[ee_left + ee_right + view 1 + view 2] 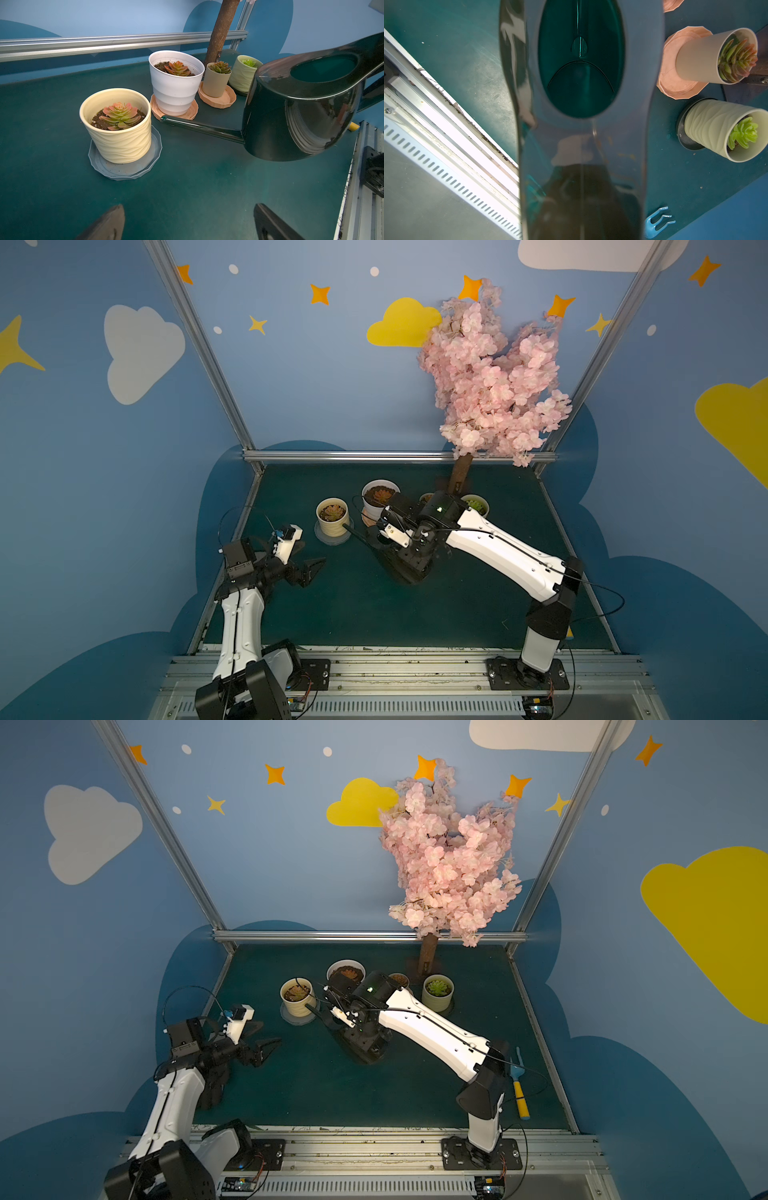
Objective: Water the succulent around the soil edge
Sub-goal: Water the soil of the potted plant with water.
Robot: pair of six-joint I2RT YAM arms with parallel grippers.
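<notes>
Green mat (187,187): cream pot (120,137), white pot (175,89) near watering can (291,116).

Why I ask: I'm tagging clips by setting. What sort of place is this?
Probably a staged robot test cell dressed as a garden, not a real one: aluminium frame, painted cloud walls, and potted succulents with a watering can.

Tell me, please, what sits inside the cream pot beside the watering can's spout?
Dark soil and a pink-green succulent fill the cream pot. The leaves cover the middle soil, and the wall hides anything deeper.
</notes>
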